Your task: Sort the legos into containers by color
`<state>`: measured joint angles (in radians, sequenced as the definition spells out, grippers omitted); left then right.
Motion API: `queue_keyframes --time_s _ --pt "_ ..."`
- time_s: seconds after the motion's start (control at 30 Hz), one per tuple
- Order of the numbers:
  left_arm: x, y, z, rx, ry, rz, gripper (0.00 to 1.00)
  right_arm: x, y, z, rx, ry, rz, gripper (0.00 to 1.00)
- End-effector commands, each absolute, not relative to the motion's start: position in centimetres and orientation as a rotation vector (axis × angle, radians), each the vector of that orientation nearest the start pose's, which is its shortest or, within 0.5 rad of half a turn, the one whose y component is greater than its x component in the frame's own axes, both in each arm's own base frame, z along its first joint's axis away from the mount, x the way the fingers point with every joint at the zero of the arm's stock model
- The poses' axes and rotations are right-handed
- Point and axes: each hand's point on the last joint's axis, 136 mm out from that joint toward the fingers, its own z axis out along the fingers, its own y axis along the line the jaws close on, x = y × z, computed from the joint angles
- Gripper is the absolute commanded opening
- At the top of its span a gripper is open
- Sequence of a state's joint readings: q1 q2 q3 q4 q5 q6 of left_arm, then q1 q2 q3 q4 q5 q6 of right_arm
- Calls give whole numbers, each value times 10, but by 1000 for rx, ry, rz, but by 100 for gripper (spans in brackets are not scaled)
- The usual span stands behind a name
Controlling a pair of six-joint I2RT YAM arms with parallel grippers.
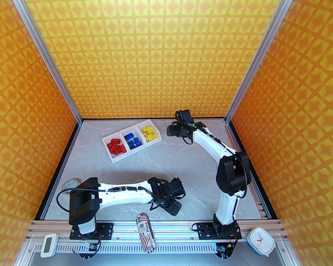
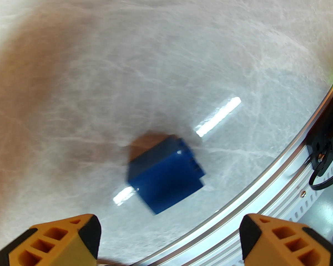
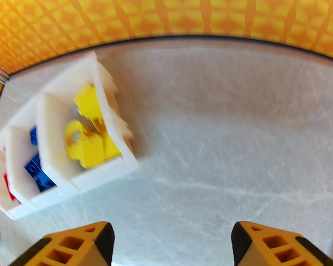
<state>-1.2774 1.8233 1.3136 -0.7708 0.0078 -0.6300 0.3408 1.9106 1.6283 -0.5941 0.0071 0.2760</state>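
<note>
blur: blue brick (image 2: 165,176) (studs smeared); tray (image 3: 105,173) | half-hidden behind arm: tape roll (image 1: 69,183)

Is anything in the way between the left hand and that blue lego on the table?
No, nothing visible. The blue lego lies on bare table just ahead of the open left hand.

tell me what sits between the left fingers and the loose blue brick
Nothing: the left wrist view shows bare marbled table between the left gripper and the blue brick.
</note>
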Motion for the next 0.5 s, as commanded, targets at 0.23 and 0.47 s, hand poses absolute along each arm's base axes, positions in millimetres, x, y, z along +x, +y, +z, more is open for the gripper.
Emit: queue_keyframes --time_s 0.23,0.47 --pt "118 -403 46 876 2876 -336 85 477 172 173 -90 2426 290 74" --pt "129 -394 26 809 2918 -212 77 468 167 175 -97 2422 283 74"
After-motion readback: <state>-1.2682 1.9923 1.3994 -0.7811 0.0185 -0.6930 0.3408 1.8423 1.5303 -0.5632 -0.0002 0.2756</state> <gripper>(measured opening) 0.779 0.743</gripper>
